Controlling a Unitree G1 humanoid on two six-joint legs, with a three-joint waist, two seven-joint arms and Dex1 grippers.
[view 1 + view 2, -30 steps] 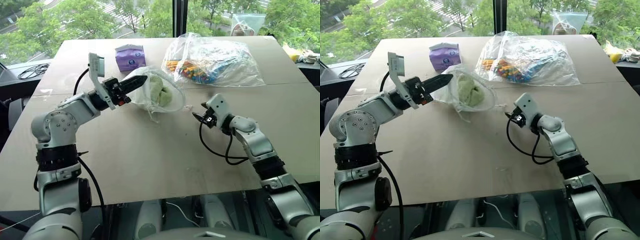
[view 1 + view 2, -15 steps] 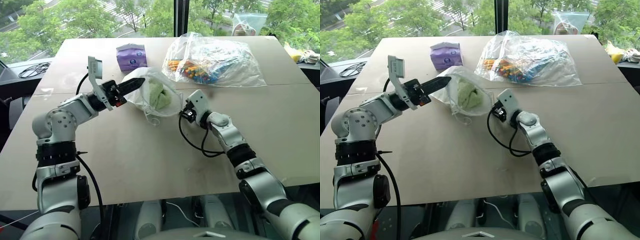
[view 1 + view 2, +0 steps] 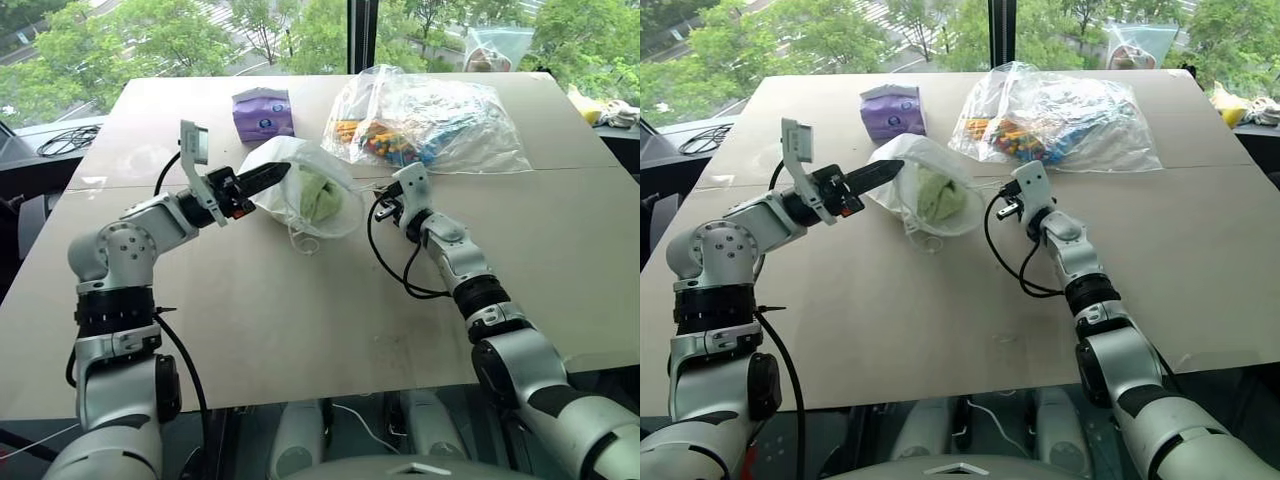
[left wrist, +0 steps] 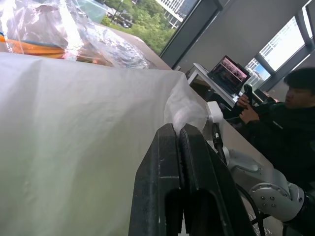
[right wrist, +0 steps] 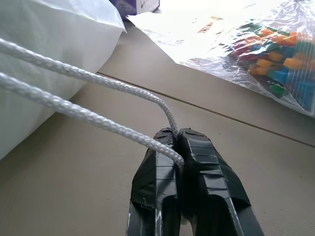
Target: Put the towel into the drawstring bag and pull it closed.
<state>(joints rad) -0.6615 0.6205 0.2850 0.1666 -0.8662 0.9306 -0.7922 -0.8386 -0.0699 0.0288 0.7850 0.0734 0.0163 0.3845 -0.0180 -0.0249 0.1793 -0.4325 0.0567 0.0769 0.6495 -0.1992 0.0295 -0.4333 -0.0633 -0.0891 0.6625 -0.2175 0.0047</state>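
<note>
Right hand (image 5: 177,135) now farther forward over tan table (image 3: 300,330), seemingly window-side.

Drawstring bag (image 3: 300,190): thin white fabric, matt, half see-through. Cord (image 5: 93,78): white braided rope, rough. Towel (image 3: 318,190): light-green fluffy terry cloth. Clear bag (image 3: 440,120) near far table edge: glossy crinkled plastic. Table (image 3: 300,320): matt beige, smooth. Right gripper fingers (image 5: 197,157): black, matt, tape-wrapped.
</note>
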